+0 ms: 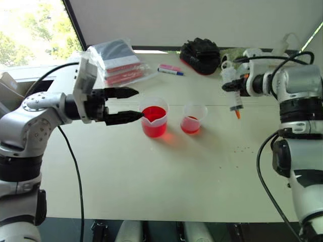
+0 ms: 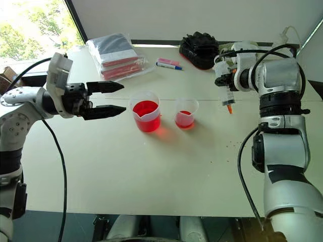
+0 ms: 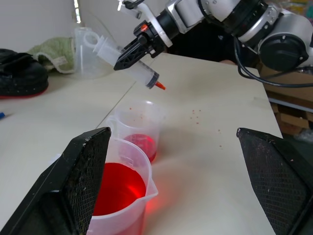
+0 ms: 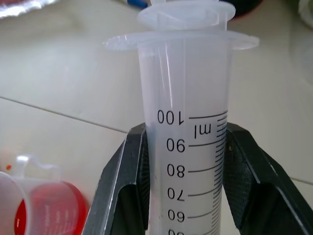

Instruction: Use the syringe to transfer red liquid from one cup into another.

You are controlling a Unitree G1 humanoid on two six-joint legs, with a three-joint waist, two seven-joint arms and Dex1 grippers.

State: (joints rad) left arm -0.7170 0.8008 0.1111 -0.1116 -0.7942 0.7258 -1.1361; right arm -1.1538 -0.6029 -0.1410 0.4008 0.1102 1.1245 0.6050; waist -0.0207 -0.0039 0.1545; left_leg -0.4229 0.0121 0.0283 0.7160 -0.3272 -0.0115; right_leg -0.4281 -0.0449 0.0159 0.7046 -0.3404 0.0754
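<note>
- Currently the syringe [image 2: 225,93] is clamped mid-barrel by the right end effector [image 2: 225,83], beyond the smaller cup [image 2: 186,113].
- Light, rigid, probably slippery plastic is judged.
- The left end effector [image 2: 115,99] is held wide.

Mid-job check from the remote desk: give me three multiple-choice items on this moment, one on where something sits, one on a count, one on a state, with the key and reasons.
1. Where is the syringe?
A. lying on the table
B. held in the air by the right tool
C. standing in the larger cup

2. How many cups hold red liquid?
A. one
B. two
C. three

3. How is the left tool?
A. open, holding nothing
B. shut on the marker
C. shut on the smaller cup

Key: 1 B, the black fingers clamp its barrel above the table, tip down. 2 B, the larger cup and the smaller cup both show red. 3 A, its two fingers stand apart beside the larger cup, nothing between them.
</note>
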